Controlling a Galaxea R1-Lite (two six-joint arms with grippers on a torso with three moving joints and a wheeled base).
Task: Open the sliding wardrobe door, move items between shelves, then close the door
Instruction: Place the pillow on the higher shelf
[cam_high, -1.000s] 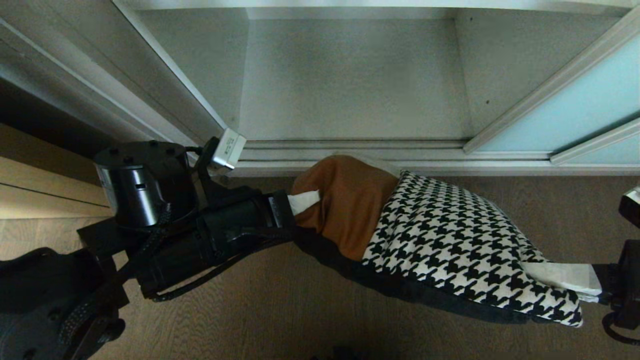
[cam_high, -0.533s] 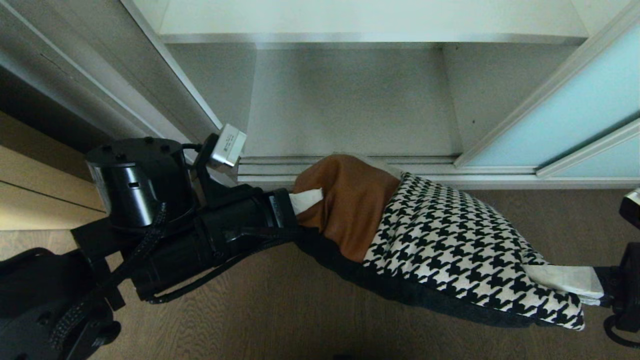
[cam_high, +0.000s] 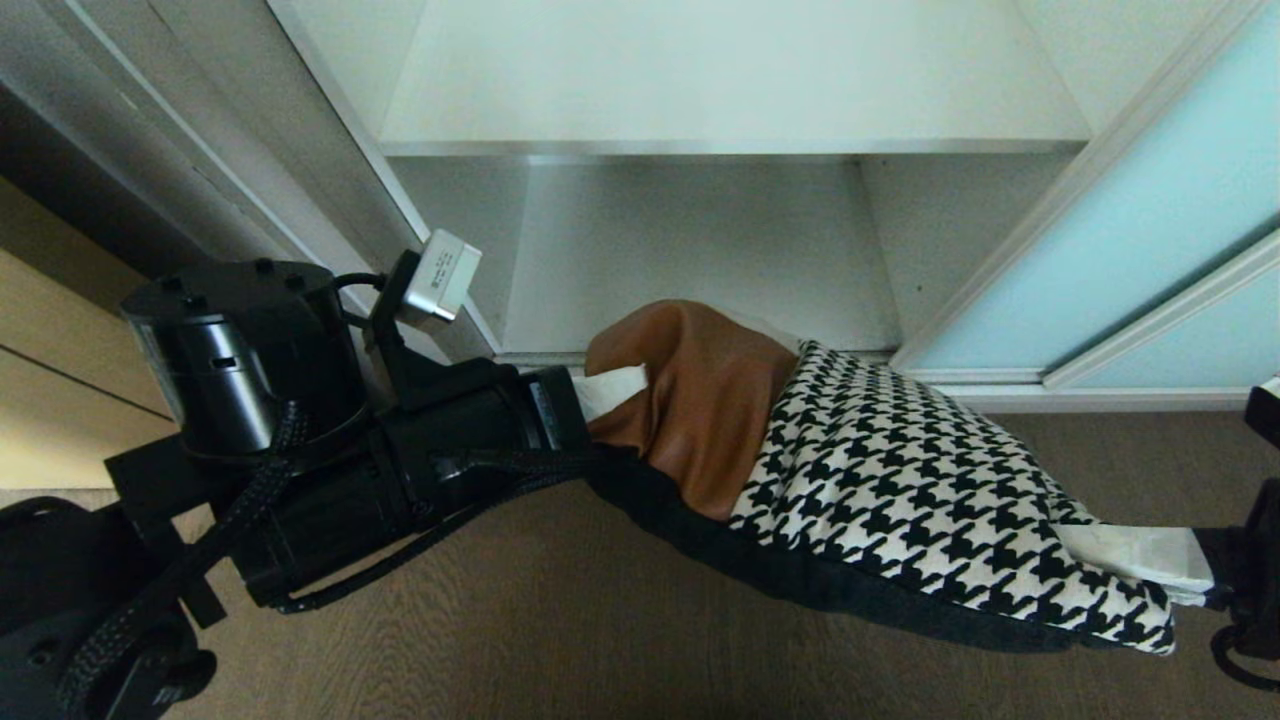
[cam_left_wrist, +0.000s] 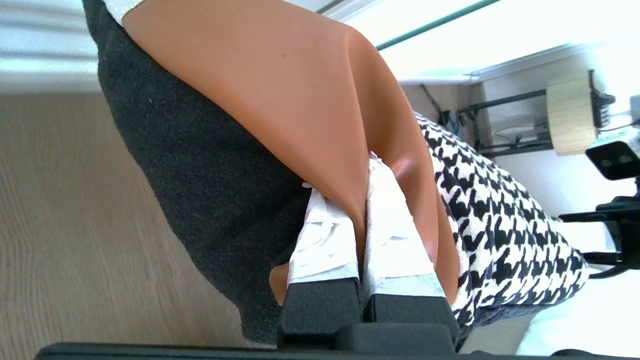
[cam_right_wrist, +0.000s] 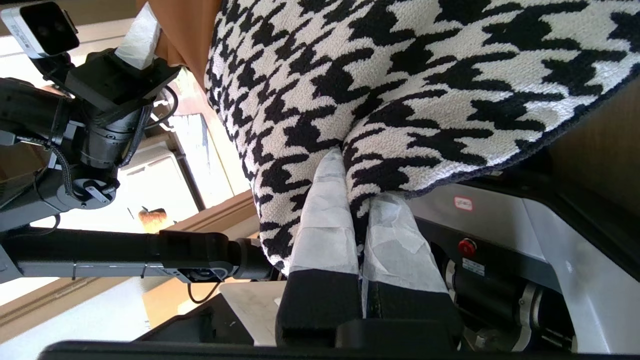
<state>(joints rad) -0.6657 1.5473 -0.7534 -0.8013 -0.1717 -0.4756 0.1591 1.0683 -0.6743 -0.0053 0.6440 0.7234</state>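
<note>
Clearly the main hazard for us is losing the cushion (cam_high: 880, 480): we pinch only thin folds at two opposite ends, so its sagging middle hangs unsupported above the wooden floor (cam_high: 520, 620), and a fold could slide out of either set of taped fingers if our arms drift apart or pull unevenly. Our left gripper (cam_high: 610, 388), at nine o'clock of the cushion in the head view, is clamped tight on a pleat of the tan leather corner; the left wrist view shows its fingers (cam_left_wrist: 325, 235) squeezing that pleat with the black backing bulging beside them. Our right gripper (cam_high: 1150, 555), at about four o'clock of the cushion near the frame's edge, is likewise clamped on the houndstooth edge, and in the right wrist view its fingers (cam_right_wrist: 325, 210) bite a small tuck of the weave. A second risk, we judge, is the cushion's far edge catching on the front lip of the white shelf (cam_high: 720, 145) at twelve o'clock, or dragging across the bottom track, since the cushion hangs low in front of the open wardrobe. The sliding wardrobe door (cam_high: 1150, 230) stands pushed aside at two o'clock, clear of the cushion, so it looks unlikely to interfere.
</note>
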